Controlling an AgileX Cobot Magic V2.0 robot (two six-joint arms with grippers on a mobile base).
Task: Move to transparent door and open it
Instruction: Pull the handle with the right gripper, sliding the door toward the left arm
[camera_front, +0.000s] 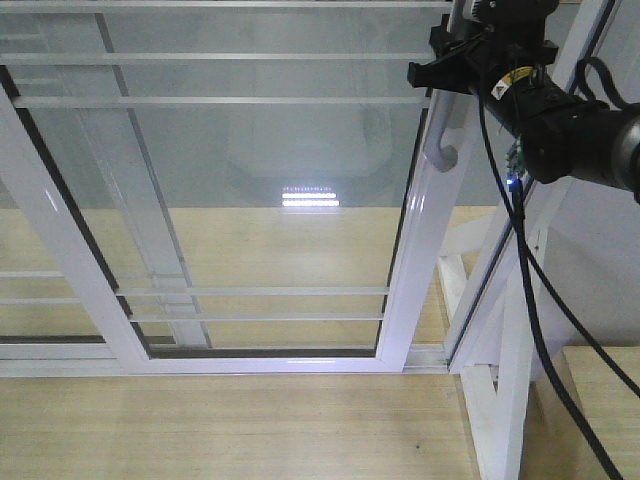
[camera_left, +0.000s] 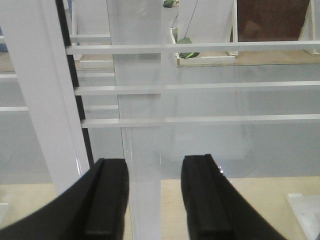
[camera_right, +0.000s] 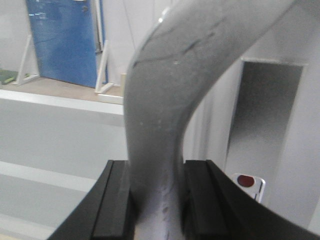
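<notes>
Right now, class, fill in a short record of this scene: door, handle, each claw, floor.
door: clear glass in a white frame, thin white bars across it
handle: curved, grey, on the door's side frame
right claw: shut on the handle
left claw: open, holding nothing, facing the glass
floor: pale wood

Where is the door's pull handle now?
In the front view the pull handle is upper right, on the right edge of the door; the right wrist view shows the right gripper closed around it.

matte black right gripper (camera_right: 157, 200); black cables (camera_front: 530, 300); yellow label (camera_front: 517, 77).
</notes>
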